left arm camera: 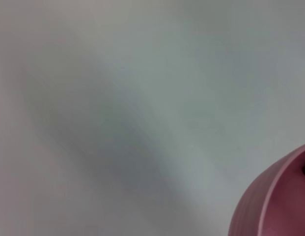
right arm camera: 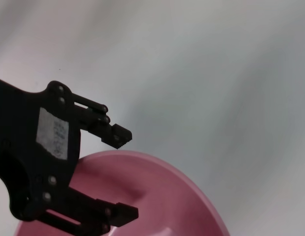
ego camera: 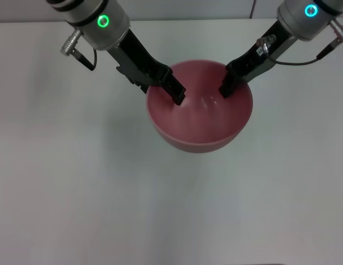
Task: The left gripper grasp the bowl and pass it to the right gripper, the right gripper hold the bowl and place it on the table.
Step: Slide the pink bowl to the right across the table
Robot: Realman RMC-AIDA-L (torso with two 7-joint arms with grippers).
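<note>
**While both claws sit at the rim: handover in progress**

With the pink-red bowl (ego camera: pixel 200 107) held above the white table (ego camera: pixel 66 182), both grippers are on it from opposite sides. The left gripper (ego camera: pixel 174 88) reaches over the rim on its own side, one finger inside the bowl, the other outside, its jaws open around the wall. The right gripper (right arm camera: pixel 124 174) has its jaws closed on the rim: one finger (right arm camera: pixel 118 135) outside, the other inside.

Handling: glossy, rigid, probably light plastic or ceramic, can't tell which. Smooth wall means a slip risk; pinch low across the rim, serrated pads square to the wall. The bowl is wider than either claw, so the rim is the only grip.

Surroundings: nothing else on the table. The only obstruction is the other claw, well apart across the bowl. The left wrist view shows just the bowl edge (left arm camera: pixel 270 201) over the table.
</note>
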